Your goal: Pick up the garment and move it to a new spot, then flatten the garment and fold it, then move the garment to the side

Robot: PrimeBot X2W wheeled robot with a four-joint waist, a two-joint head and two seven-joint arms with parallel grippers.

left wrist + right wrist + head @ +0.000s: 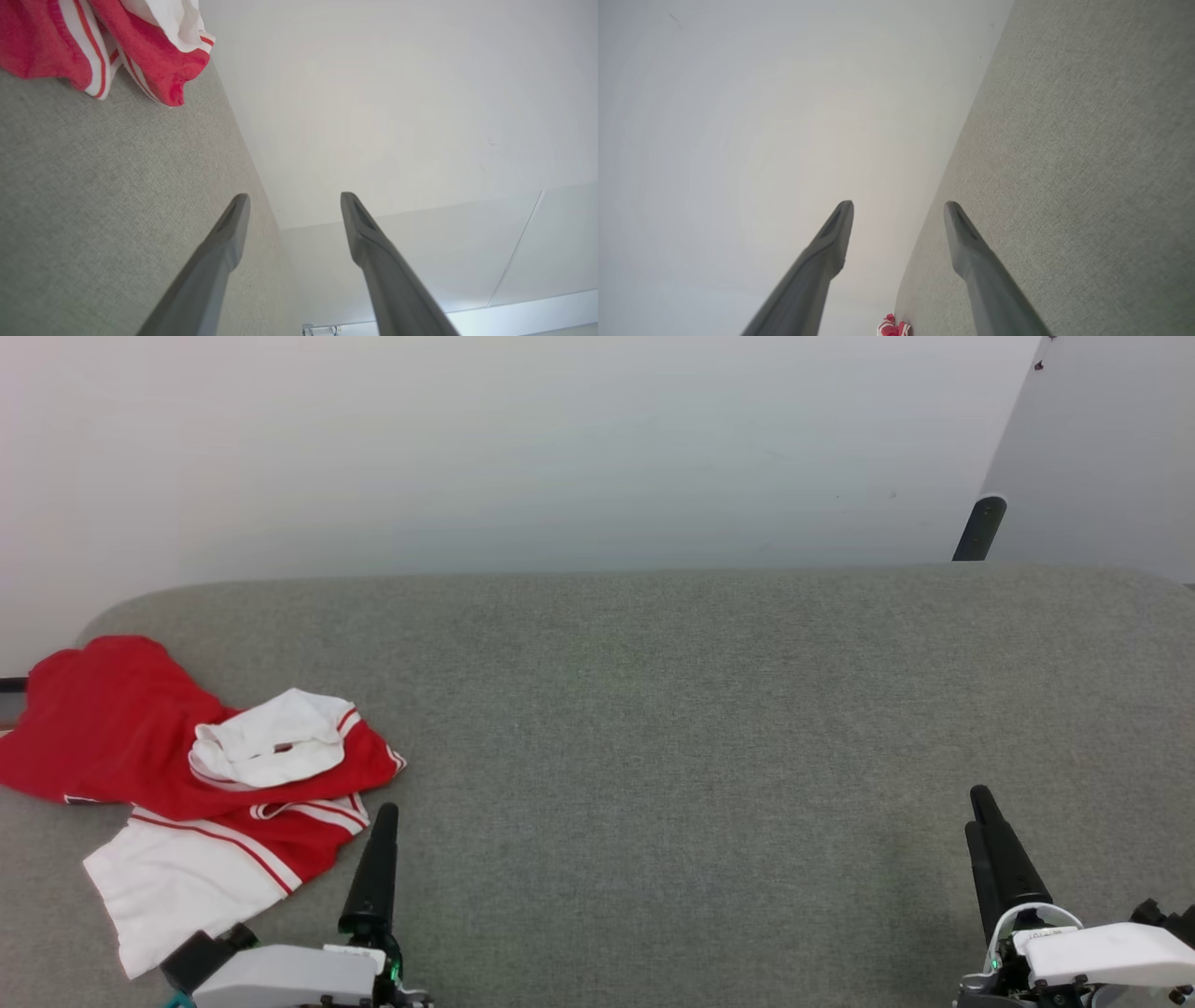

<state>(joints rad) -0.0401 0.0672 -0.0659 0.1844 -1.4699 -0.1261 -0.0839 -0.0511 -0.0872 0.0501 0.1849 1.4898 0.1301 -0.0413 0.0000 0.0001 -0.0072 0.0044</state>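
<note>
Your shirt [233, 803] lies crumpled in a heap at the left end of the grey cloth-covered surface [653, 756], red body bunched up, white sleeves and red-and-white striped trim turned outward; no lettering shows in this heap. Expect it to be light and limp: a soft knit that will sag, drape and drag folds along when lifted, so a single pinch will likely bring it up as a hanging bundle. You would do best to take it at a firm edge, such as the striped hem nearest the left gripper [292, 200], or a sleeve cuff, where the doubled cloth gives something to bite on. That gripper has its two long dark fingers spread wide with nothing between them, and it sits just beside the shirt's near corner without touching it. The right gripper [899, 207] is well apart at the other end, fingers equally wide and holding nothing. The surface is a coarse, matte weave with a rounded far edge, likely grippy enough to tug at the cloth; behind it stands a plain pale wall [560, 448].
</note>
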